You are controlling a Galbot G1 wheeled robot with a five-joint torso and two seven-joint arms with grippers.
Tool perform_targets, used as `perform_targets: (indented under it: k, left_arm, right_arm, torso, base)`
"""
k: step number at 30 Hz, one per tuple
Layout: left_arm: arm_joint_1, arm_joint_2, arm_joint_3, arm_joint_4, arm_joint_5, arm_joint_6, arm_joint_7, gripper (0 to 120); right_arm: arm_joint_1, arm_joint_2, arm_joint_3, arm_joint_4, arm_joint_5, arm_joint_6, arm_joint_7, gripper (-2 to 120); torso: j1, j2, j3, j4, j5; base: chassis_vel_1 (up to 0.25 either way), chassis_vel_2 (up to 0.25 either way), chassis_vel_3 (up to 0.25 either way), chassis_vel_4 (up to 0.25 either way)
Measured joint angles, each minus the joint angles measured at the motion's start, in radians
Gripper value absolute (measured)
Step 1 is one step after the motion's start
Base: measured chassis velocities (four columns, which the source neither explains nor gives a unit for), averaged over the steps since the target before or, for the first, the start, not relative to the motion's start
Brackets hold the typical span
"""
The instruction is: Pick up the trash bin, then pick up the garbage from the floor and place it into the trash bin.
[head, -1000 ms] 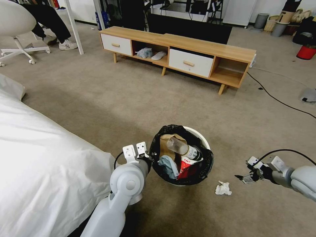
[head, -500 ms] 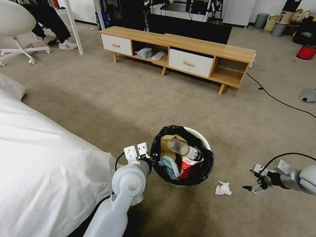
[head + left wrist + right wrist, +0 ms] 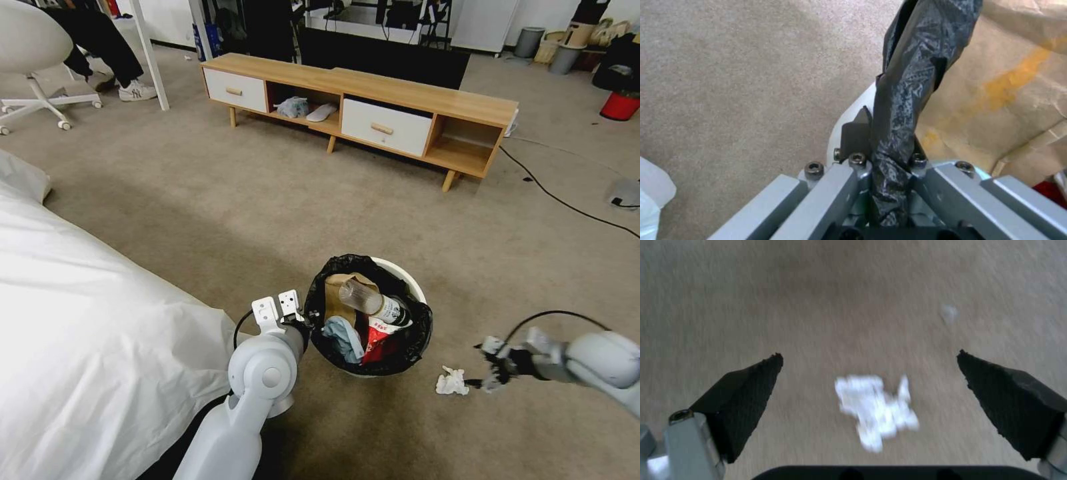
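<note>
**Op:** Trash bin (image 3: 400, 270) is held up off the floor (image 3: 267, 200), centre of the head view. Going left to right: a white sheet (image 3: 80, 333) covers the left side, then my left arm, then the bin, then a tissue, then my right arm.

**Log:** State of the left gripper?

**Op:** Left gripper (image 3: 303, 319) is at the bin's left rim. In the left wrist view its fingers (image 3: 856, 138) are clamped on the black bag (image 3: 907, 83) where it folds over the white rim, one pad outside the wall. I record it as grasping the bin by the rim.

**Log:** Bin contents?

**Op:** Brown paper bag (image 3: 340, 287), a clear bottle (image 3: 370, 300) lying across the top, a red-and-white carton (image 3: 377, 337), something pale blue (image 3: 343, 333) beside it.

**Log:** What remains on the carpet?

**Op:** One crumpled white tissue (image 3: 452, 382), just beside the bin on its right.

**Log:** And the right gripper?

**Op:** Right gripper (image 3: 485, 367) is low, just right of the tissue, not touching. In the right wrist view the tissue (image 3: 876, 410) lies between the two black fingertips (image 3: 746, 390), spread wide apart and holding nothing.
</note>
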Motion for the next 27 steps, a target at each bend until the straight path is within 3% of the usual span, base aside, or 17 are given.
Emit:
perform_targets:
  k: [9, 17, 27]
  left_arm:
    - [0.008, -0.006, -0.005, -0.003, 0.008, 0.000, 0.005, 1]
    - [0.000, -0.007, -0.007, 0.001, 0.007, 0.000, 0.005, 1]
    - [0.005, 0.001, -0.017, -0.001, 0.005, 0.000, 0.008, 1]
  right_arm:
    - [0.066, 0.032, -0.087, -0.036, -0.002, -0.007, -0.004, 100]
    - [0.142, 0.074, -0.173, -0.077, 0.001, -0.007, -0.021, 100]
    - [0.195, 0.119, -0.240, -0.127, 0.049, -0.022, -0.031, 100]
  torso:
    - [0.000, 0.000, 0.000, -0.0008, -0.0003]
    - [0.000, 0.000, 0.000, 0.0002, -0.0003]
    - [0.000, 0.000, 0.000, -0.0002, -0.0001]
  base:
    - [0.000, 0.000, 0.000, 0.000]
    - [0.000, 0.000, 0.000, 0.000]
    - [0.000, 0.000, 0.000, 0.000]
